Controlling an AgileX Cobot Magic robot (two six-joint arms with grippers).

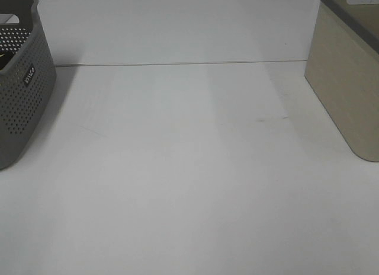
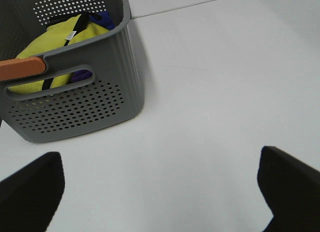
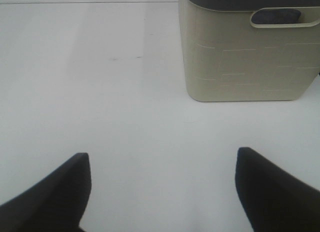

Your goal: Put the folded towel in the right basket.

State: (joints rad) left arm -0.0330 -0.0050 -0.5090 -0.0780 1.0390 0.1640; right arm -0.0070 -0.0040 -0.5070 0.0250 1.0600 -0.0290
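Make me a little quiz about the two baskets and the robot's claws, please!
1. True or false: the grey basket has little holes in its wall.
2. Which colour is the biggest thing in the grey basket? A) yellow B) red C) white
3. Fill in: both the left gripper and the right gripper are ____ and hold nothing.

Key
1. True.
2. A: a yellow cloth fills most of it.
3. Open. Each hangs over bare table; the beige basket stands beyond the right one.
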